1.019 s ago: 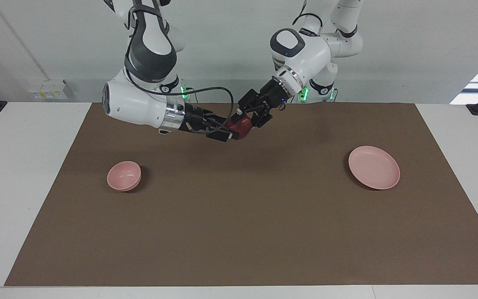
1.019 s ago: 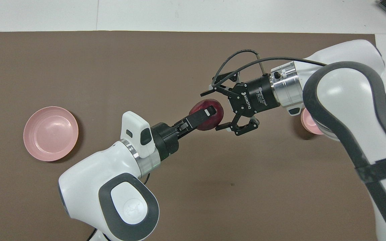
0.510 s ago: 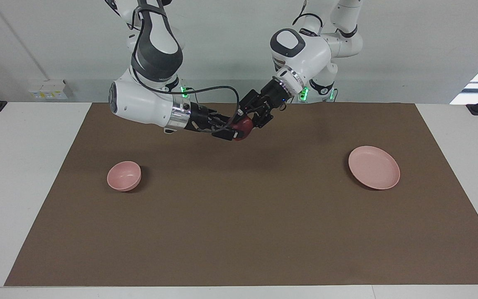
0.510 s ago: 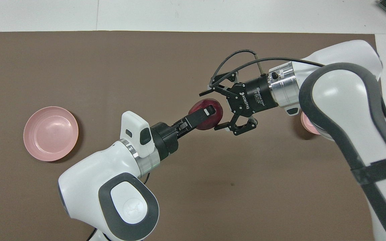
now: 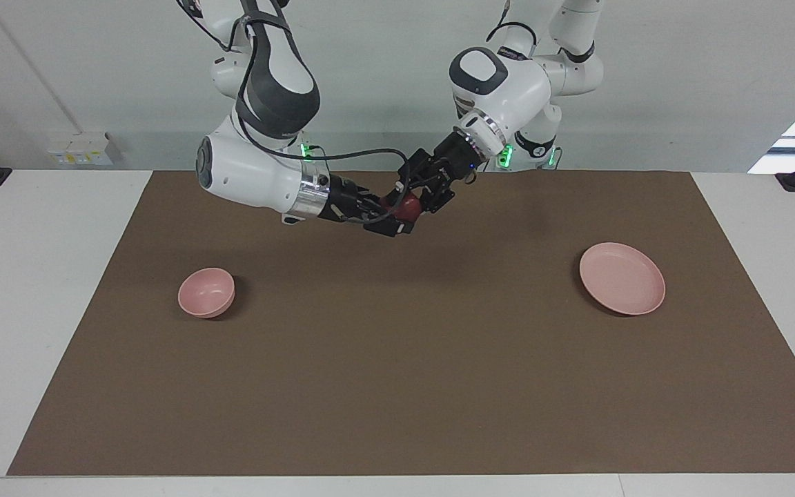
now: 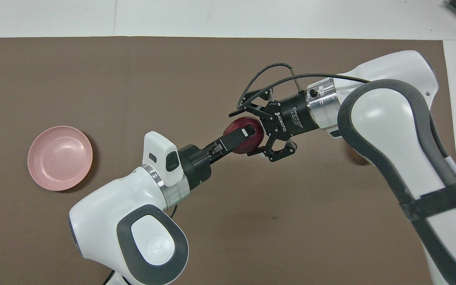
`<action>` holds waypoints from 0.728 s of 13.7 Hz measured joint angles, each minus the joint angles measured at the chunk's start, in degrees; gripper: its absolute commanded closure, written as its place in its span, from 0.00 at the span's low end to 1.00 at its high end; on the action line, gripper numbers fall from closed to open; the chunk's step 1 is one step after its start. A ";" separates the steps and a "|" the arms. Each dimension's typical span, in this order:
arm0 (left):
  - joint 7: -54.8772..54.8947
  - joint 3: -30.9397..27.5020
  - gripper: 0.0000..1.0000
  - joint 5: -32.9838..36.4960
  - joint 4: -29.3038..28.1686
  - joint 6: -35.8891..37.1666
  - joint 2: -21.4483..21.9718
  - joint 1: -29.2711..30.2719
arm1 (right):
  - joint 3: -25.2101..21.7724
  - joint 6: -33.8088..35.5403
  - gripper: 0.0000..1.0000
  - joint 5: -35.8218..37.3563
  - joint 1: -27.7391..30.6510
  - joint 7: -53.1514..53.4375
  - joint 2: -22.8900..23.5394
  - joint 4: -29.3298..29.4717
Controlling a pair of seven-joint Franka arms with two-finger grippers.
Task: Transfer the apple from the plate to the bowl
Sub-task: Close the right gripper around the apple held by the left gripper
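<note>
You see the apple [image 6: 243,136] in the air, above the middle of the brown mat [image 5: 397,386], well apart from both dishes. The left gripper [image 6: 240,135] is clenched on it: one black finger [image 6: 236,137] lies across the top of the fruit in the overhead view, and the arm comes in from the bottom left of that view. The right gripper [image 6: 256,133] meets the apple from the other direction. Its fingers stand spread, one at each side of the fruit, very close to the skin. You cannot tell from these views if they already press on it or are only just beside it. In the facing view the apple [image 5: 407,203] shows as a small red spot between the two black grippers, the left gripper [image 5: 413,201] to the right of it and the right gripper [image 5: 397,215] to the left of it.

The plate [image 5: 622,278] lies flat on the mat toward the left arm's end of the table, and it holds nothing. The bowl [image 5: 206,293] stands upright on the mat toward the right arm's end, also with nothing inside. In the overhead view the right arm covers the bowl, so you find it only in the facing view. The mat lies on a white table [image 5: 38,276].
</note>
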State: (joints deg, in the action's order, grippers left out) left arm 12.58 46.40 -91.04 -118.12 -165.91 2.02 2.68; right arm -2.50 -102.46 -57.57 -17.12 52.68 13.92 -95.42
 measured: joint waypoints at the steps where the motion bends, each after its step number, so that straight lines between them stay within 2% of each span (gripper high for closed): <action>1: 0.04 0.07 1.00 0.00 0.02 0.00 -0.05 0.00 | 0.00 0.19 1.00 0.02 0.09 0.00 0.00 -0.01; 3: 0.04 0.08 1.00 0.00 0.03 0.00 -0.07 0.00 | 0.00 0.20 1.00 0.02 0.10 0.00 0.00 -0.01; 6: 0.04 0.09 0.17 0.00 0.05 0.00 -0.09 0.00 | 0.01 0.26 1.00 0.02 0.16 0.00 0.00 0.00; 7: 0.05 0.17 0.00 0.02 0.16 0.01 -0.17 -0.01 | 0.01 0.60 1.00 0.02 0.34 0.00 0.00 0.04; 10: 0.03 0.41 0.00 0.02 0.43 0.01 -0.29 -0.08 | -0.06 1.20 1.00 0.02 2.68 0.00 0.01 0.21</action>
State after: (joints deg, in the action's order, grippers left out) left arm 12.61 46.81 -91.02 -117.70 -165.90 1.73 2.60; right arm -2.56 -101.26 -57.54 -14.44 52.68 13.93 -95.20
